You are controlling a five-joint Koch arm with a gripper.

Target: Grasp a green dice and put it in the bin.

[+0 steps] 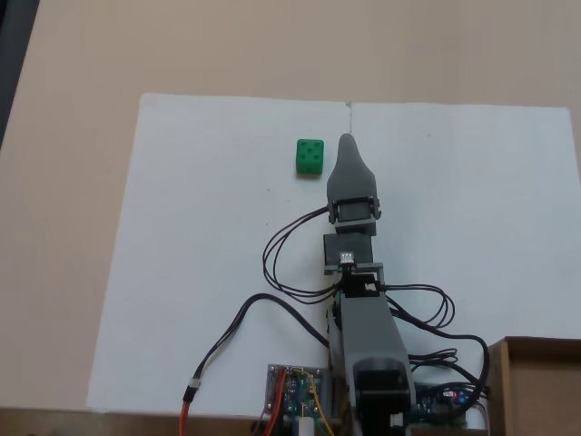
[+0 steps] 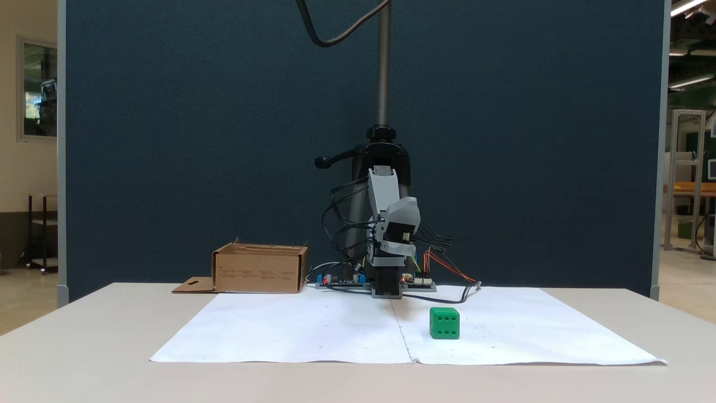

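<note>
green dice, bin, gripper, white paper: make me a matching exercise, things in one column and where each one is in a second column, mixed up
Things:
1. green dice
2. bin
3. gripper
4. white paper

Places:
A. spread flat over the tabletop
B. beside the arm's base, on a back corner of the paper
C. raised above the paper, tip close to the dice
D. resting on the paper, free of the arm

Pairs: 1-D, 2-B, 3-C, 4-A

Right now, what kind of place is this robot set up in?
Probably a lab or shared workshop, not a home: a dark blue partition panel stands behind the table, metal racks and strip lights show beyond it, and bare circuit boards sit beside the arm.
</note>
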